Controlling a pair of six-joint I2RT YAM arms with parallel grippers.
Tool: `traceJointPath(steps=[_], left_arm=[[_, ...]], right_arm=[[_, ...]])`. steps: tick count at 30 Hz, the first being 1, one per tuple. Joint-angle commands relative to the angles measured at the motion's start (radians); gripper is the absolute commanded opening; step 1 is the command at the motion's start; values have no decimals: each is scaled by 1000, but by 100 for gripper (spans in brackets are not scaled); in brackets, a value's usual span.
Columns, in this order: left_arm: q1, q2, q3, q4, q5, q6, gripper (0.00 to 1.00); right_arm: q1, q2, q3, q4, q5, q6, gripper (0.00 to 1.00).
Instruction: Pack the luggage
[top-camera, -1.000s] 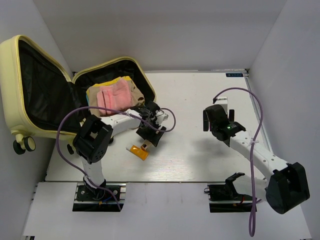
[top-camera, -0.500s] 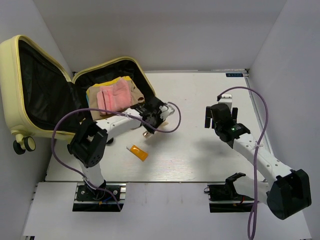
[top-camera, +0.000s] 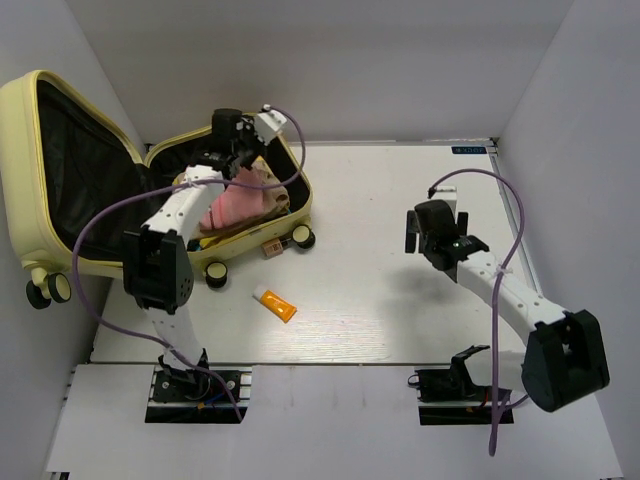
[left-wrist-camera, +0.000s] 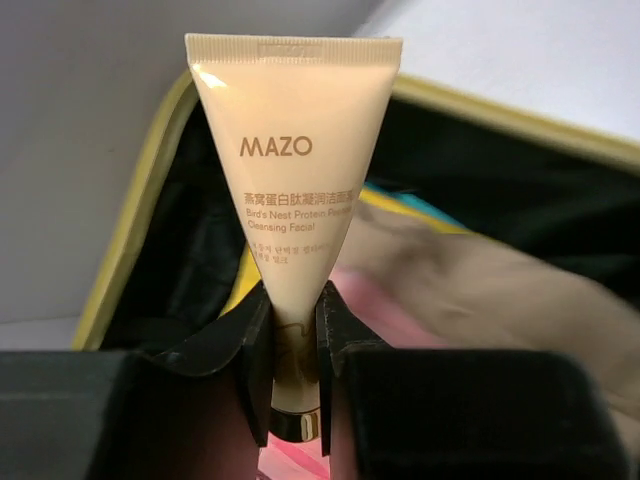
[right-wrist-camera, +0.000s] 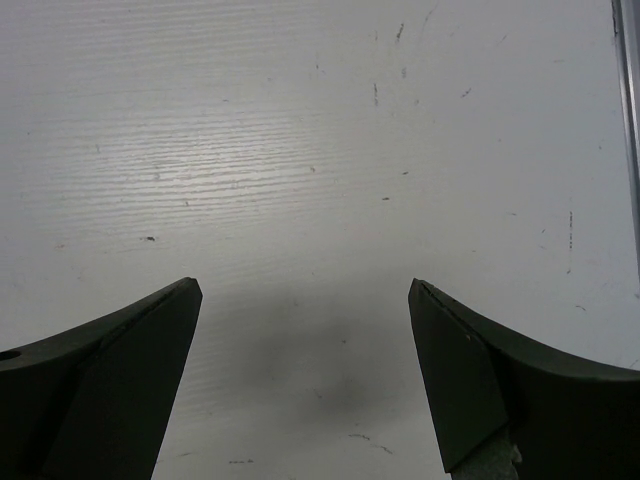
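The luggage (top-camera: 60, 215), a pale yellow suitcase with black lining, lies open at the left with its lid standing up. Folded pink and beige clothes (top-camera: 240, 200) lie in its lower half. My left gripper (top-camera: 225, 150) hovers over the back of that half, shut on a cream MAZO cleanser tube (left-wrist-camera: 295, 200) that sticks up between the fingers (left-wrist-camera: 340, 330); the suitcase rim (left-wrist-camera: 140, 220) and clothes (left-wrist-camera: 480, 290) lie beyond. An orange tube (top-camera: 275, 303) lies on the table in front of the suitcase. My right gripper (top-camera: 432, 222) is open and empty over bare table (right-wrist-camera: 300, 200).
Suitcase wheels (top-camera: 300, 237) stick out at its near edge, with a small brown item (top-camera: 270, 248) beside them. White walls close in the back and both sides. Purple cables loop from both arms.
My left arm has swung from the table in front of the suitcase up and back over the suitcase, carrying the cream tube. The orange tube stays on the table. My right arm shifted slightly.
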Motion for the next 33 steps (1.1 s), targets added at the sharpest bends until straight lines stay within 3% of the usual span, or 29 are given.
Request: traceJointPath(steps=[1,3,6,7,8,10,13,15,18,24,25,29,31,33], left_arm=[[58,71,57,114,69,133,28],[107,112,45,246,80,161,30],[153,173,108,271,69,176,41],[161,237,140,243,67,182,49],[174,261,247,187,48,181,77],[173,305,295,139,17,192,90],[168,280,228,198,-19,183,100],[167,224,165,241,-52,119,100],[165,148,186,173,-31,10,100],[75,-127,39,-223,228,-42,100],[-16,-185,-43,-266,207,-55,100],[-203,-319,-211,-309,-107,-338,100],[-253,-366,-255,-361,-147,-519,100],[-264,-357,-216,-468,-102,-743,100]], right_arm=[[-9,51,108,-5,-28,10,90],[-11,121,184,-76,-50,20,90],[-11,176,241,-128,-70,41,90],[-9,204,255,-137,-73,47,90],[-11,204,261,-134,-89,47,90],[-9,221,274,-137,-102,46,90],[-11,230,292,-143,-113,44,90],[-9,223,289,-145,-125,41,90],[-8,212,263,-137,-151,30,90],[-11,175,196,-97,-241,-20,90],[-12,169,192,-94,-248,-32,90],[-9,152,159,-110,-277,-43,90],[-11,134,137,-108,-290,-51,90],[-11,120,117,-116,-295,-63,90]])
